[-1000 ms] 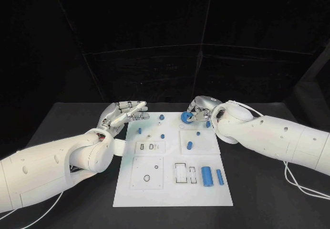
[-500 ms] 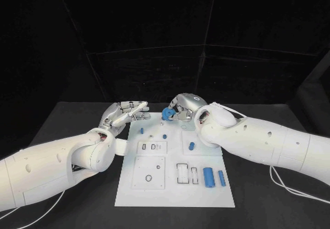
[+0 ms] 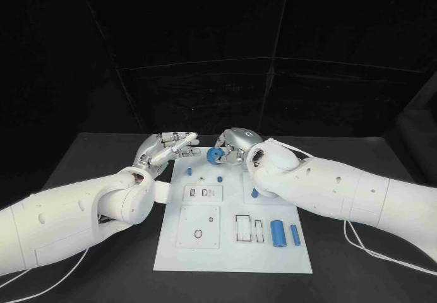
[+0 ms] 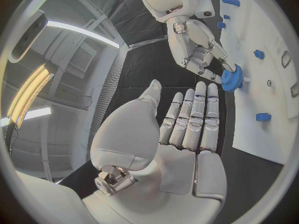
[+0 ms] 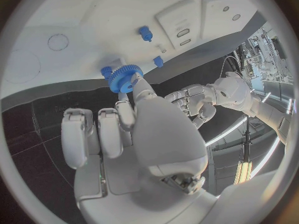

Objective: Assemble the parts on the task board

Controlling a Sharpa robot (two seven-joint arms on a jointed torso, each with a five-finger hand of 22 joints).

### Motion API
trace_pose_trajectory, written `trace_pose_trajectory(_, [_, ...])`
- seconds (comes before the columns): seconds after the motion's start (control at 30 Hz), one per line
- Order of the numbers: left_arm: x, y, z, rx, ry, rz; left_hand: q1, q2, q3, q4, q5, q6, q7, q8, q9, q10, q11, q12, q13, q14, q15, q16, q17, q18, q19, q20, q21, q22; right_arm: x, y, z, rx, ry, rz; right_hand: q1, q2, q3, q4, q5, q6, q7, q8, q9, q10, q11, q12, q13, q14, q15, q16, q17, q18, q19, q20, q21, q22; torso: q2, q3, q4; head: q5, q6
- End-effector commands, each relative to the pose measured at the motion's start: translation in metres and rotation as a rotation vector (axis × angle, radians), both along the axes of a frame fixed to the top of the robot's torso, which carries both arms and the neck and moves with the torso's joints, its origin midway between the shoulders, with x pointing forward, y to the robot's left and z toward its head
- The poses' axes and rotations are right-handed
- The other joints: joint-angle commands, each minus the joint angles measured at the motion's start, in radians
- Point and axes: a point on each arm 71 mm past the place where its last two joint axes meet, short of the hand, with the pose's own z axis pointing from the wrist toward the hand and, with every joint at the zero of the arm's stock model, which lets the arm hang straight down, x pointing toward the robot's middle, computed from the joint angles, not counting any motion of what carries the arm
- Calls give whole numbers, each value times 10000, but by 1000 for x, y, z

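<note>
on the near part of the task board (image 3: pixel 232 252), seen from the head camera, two blue cylinders (image 3: pixel 276 231) lie side by side at the right, next to a rectangular slot (image 3: pixel 242 228). left of them is a square plate with an oval hole (image 3: pixel 199 233). a bit farther, a small blue peg (image 3: pixel 254 193) stands on the right half of the board, and another small blue peg (image 3: pixel 189 170) stands near the left edge.

at the far end of the board, the right hand (image 3: pixel 239 144) pinches a blue gear (image 3: pixel 215 155) between its fingertips. the gear is held above the far edge of the board, between the two hands. in the right wrist view the gear (image 5: pixel 124 78) sits at the tips of the fingers (image 5: pixel 141 87), close over the white board (image 5: pixel 74 30).

the left hand (image 3: pixel 169 149) is just beside the gear at the far left corner of the board. it holds nothing; in the left wrist view its fingers (image 4: pixel 196 115) are straight and extended, the thumb apart, and the gear (image 4: pixel 232 78) is beyond them without touching.
</note>
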Motion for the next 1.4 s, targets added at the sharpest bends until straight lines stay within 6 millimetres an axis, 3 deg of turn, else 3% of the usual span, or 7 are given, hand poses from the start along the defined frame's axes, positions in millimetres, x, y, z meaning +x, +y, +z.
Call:
trace_pose_trajectory(0.03, [0, -2, 2, -56, -129, -136, 81, 38, 0, -74, 47, 87, 268, -61, -4, 1, 14, -44, -10, 66, 18, -31, 7, 129, 53, -3, -42, -9, 0, 4, -3, -461, 300, 129, -94, -4, 80, 6, 36, 458, -187, -80, -10, 313, -228, -79, -27, 568, -56, 8, 2, -107, 381, -65, 58, 1835, -5, 11, -21, 11, 4])
trace_pose_trajectory(0.5, [1, -2, 2, -60, -121, -155, 86, 43, 1, -79, 47, 93, 265, -60, -3, 6, 11, -44, -9, 69, 17, -33, 7, 130, 55, -3, -43, -10, 2, 6, -10, -903, 678, -26, -257, -135, 167, 78, -101, 328, -131, -227, -49, 226, -182, -197, -110, 553, -22, -27, -52, -100, 356, -43, 43, 1805, -5, 18, -27, 17, -25])
trace_pose_trajectory(0.67, [1, -3, 2, -64, -121, -166, 92, 48, 2, -87, 47, 99, 264, -60, -2, 10, 9, -46, -9, 71, 16, -38, 8, 130, 57, -4, -46, -13, 4, 7, -12, -1036, 795, -109, -454, -272, 219, 170, -496, 44, -25, -436, -71, 64, -88, -415, -287, 541, 55, -55, -88, -76, 277, 19, -1, 1708, -2, 19, -24, 24, -49])
trace_pose_trajectory(0.87, [1, -2, 1, -59, -117, -159, 93, 49, 2, -89, 47, 100, 264, -60, -2, 11, 9, -46, -9, 71, 16, -39, 8, 130, 57, -4, -46, -14, 5, 7, -13, -1067, 824, -237, -925, -460, 43, 440, -828, -784, 139, -893, -95, -220, 78, -794, -619, 519, 197, -102, -144, -34, 136, 150, -81, 1537, -2, 16, -30, 32, -51])
trace_pose_trajectory(1.03, [1, -3, 1, -51, -94, -161, 93, 49, 2, -89, 47, 100, 264, -60, -2, 11, 9, -46, -9, 71, 16, -39, 8, 130, 57, -4, -46, -14, 5, 8, -14, -1135, 951, -222, -1556, -361, -177, 958, -751, -1107, 177, -987, -76, -447, 130, -1103, -903, 503, 251, -138, -188, -8, 53, 218, -132, 1434, -1, 18, -25, 12, -58])
trace_pose_trajectory(1.17, [1, -3, 1, -46, -76, -163, 93, 49, 2, -89, 47, 100, 264, -60, -2, 11, 9, -46, -9, 71, 16, -39, 8, 130, 57, -4, -46, -14, 5, 8, -15, -1217, 1074, -192, -2026, -348, -456, 1387, -208, -1199, 190, -965, -56, -487, 152, -1140, -941, 501, 273, -147, -184, 2, 26, 248, -152, 1401, 1, 23, -35, 24, -50])
trace_pose_trajectory(1.4, [1, -3, 1, -35, -60, -152, 97, 52, 1, -95, 47, 103, 265, -62, -2, 14, 8, -49, -8, 73, 15, -43, 8, 130, 59, -4, -49, -17, 5, 5, -15, -1175, 1182, -179, -2060, -314, -573, 1496, -18, -1016, 165, -913, -28, -433, 133, -1051, -860, 510, 264, -130, -143, -3, 44, 248, -146, 1423, 1, 32, -30, 11, -49])
